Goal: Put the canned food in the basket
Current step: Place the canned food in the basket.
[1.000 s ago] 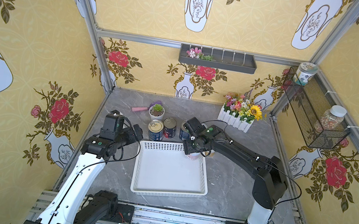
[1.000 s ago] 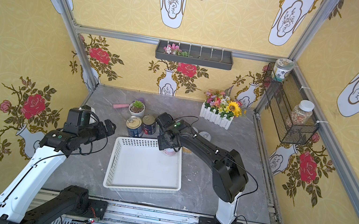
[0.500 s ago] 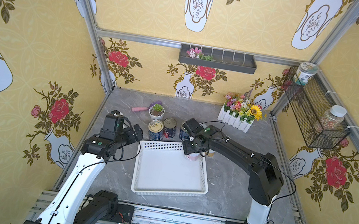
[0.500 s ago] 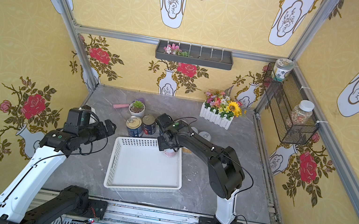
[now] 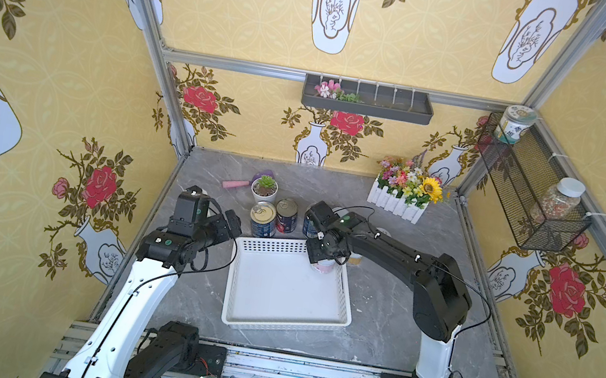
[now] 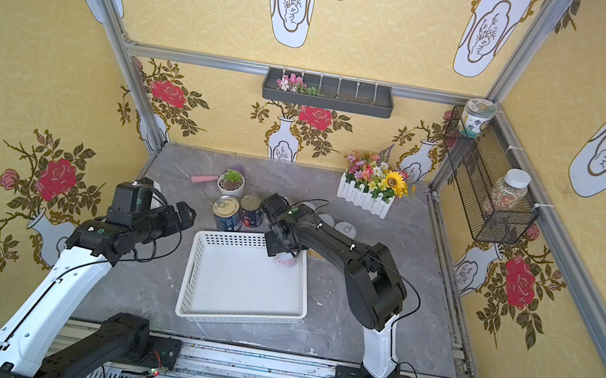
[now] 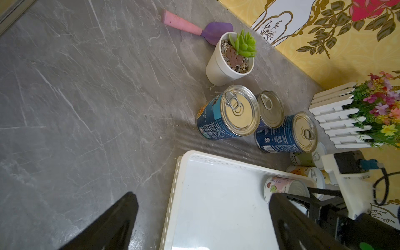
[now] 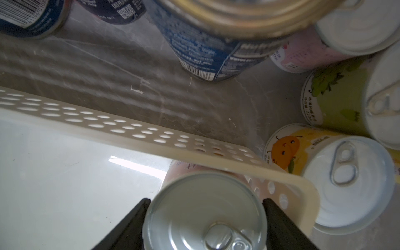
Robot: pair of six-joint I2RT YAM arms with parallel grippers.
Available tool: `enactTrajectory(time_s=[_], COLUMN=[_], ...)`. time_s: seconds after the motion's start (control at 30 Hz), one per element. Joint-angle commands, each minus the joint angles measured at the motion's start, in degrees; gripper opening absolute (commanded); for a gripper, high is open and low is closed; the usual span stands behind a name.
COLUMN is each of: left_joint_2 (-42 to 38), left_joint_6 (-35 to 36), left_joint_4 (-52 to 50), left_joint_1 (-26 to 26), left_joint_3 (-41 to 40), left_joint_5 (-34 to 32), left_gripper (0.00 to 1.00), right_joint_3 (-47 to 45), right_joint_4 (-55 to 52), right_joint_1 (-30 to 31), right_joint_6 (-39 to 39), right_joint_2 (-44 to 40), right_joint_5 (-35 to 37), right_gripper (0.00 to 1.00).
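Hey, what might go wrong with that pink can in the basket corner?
The right gripper holds the pink can close beside the basket wall; opening could catch that wall and nudge the basket. The yellow can stands just outside that corner and may get knocked.

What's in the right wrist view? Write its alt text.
The right gripper is shut on a pink-labelled can inside a corner of the white basket. Beyond its perforated wall, a yellow can, a green can and a dark blue can stand on the grey table.

Blue can [image 8: 205,54] label: print blurred, unreadable.
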Motion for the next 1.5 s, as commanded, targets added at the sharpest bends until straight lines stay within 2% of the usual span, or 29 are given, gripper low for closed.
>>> enactTrajectory(time_s=[0.0,0.2,0.4,0.53,0.77,0.93,1.07,1.17,1.33,1.47], left_joint_2=[-0.1,-0.3,-0.2,-0.4,-0.4,-0.3,-0.1,-0.2,-0.4,-0.5], left_joint_6=[0.4,0.4,0.5,0.4,0.4,0.5,0.5,0.5,0.5,0.5], left_joint_4=[0.9,0.9,0.9,0.9,0.9,0.9,1.0,1.0,0.9,1.0], left_joint_1=[0.0,0.1,0.0,0.1,0.0,0.1,0.0,0.0,0.0,0.0], left_joint_3=[-0.4,-0.4,-0.4,-0.4,-0.4,-0.4,-0.4,-0.4,-0.5,-0.5], left_joint_5=[0.4,0.4,0.4,0.4,0.4,0.7,1.0,0.8,0.7,0.7], left_gripper=[1.00,1.00,1.00,1.00,1.00,1.00,1.00,1.00,1.00,1.00], right_joint_3=[0.6,0.7,0.7,0.4,3.1,6.6,5.7,1.7,-7.2,-13.7], right_joint_4=[1.6,1.6,2.2,2.6,1.2,-0.8,-0.2,2.9,9.0,13.3], right_joint_1=[0.0,0.0,0.4,0.6,0.7,0.8,-0.1,-3.5,-18.2,-25.8], right_joint_6=[0.0,-0.1,-1.6,-2.8,-3.6,-3.8,-4.6,-3.5,1.5,1.4], right_joint_2=[0.4,0.9,-0.2,-2.6,-6.7,-12.0,-18.6,-24.6,-31.5,-32.7], right_joint_5=[0.7,0.7,-0.5,-1.4,-3.7,-3.7,-2.0,-2.6,-14.1,-14.5], right_gripper=[0.70,0.75,0.88,1.00,0.99,1.00,0.99,0.97,0.97,0.97])
